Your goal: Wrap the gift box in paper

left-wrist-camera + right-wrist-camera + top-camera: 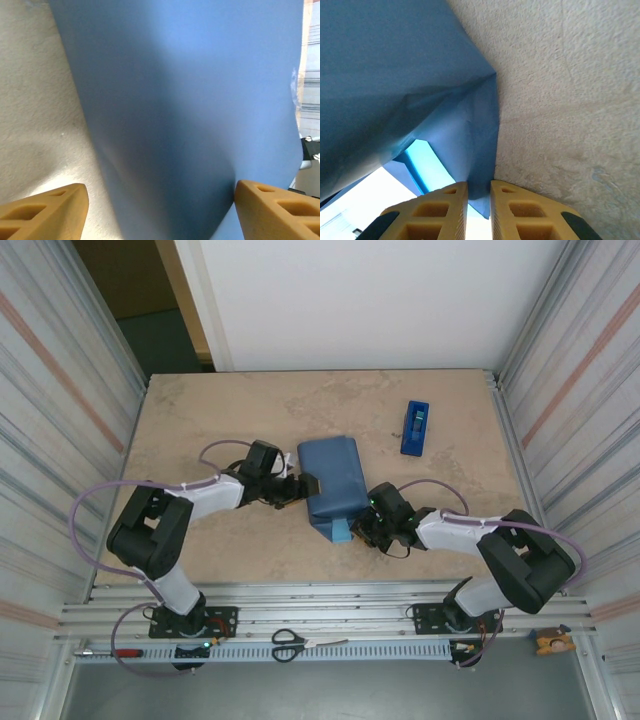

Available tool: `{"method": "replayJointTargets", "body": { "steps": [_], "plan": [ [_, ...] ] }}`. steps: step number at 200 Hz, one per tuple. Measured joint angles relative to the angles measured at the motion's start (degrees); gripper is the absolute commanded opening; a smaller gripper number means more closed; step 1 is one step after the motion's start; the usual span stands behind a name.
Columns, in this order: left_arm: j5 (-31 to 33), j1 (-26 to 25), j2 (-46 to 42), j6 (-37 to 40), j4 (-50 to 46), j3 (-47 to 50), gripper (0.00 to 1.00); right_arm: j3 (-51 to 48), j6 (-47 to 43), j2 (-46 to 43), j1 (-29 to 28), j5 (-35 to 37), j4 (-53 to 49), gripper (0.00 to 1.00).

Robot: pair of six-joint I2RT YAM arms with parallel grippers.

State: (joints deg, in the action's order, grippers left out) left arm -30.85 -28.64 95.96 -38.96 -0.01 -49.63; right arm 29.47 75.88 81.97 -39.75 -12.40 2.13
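The blue paper (333, 475) lies folded into a flat parcel at the middle of the table. The gift box is hidden under it. My left gripper (305, 487) is at the parcel's left edge. In the left wrist view it (160, 200) is open wide: the paper (190, 100) lies between the fingers, the right fingertip (250, 197) touches it, and the left one stands apart over bare table. My right gripper (355, 528) is at the parcel's near right corner. In the right wrist view it (479, 187) is shut on a loose flap of the paper (470, 130).
A small blue tape dispenser (415, 427) stands at the back right of the beige table (230, 410). Scissors (290, 644) lie on the rail in front of the arm bases. Corrugated walls close in both sides.
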Motion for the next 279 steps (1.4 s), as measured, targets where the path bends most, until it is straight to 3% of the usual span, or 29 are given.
{"method": "replayJointTargets", "body": {
  "steps": [55,143,197,279],
  "plan": [
    [-0.92,-0.26,0.0,-0.5,0.72,0.02,0.75,0.0,0.0,1.03,0.0,-0.44,1.99,0.15],
    [-2.54,-0.26,1.33,-3.28,4.44,1.01,0.72,-0.33,-0.04,-0.5,-0.07,0.87,8.39,0.21],
    [-2.82,-0.59,1.46,-4.94,5.29,1.31,0.7,-0.92,0.04,-2.23,-0.42,1.03,3.02,0.23],
    [-3.06,-5.51,1.7,-10.51,7.21,1.77,0.72,-3.19,0.17,-8.68,0.48,1.07,-3.52,0.3]
  ]
}}
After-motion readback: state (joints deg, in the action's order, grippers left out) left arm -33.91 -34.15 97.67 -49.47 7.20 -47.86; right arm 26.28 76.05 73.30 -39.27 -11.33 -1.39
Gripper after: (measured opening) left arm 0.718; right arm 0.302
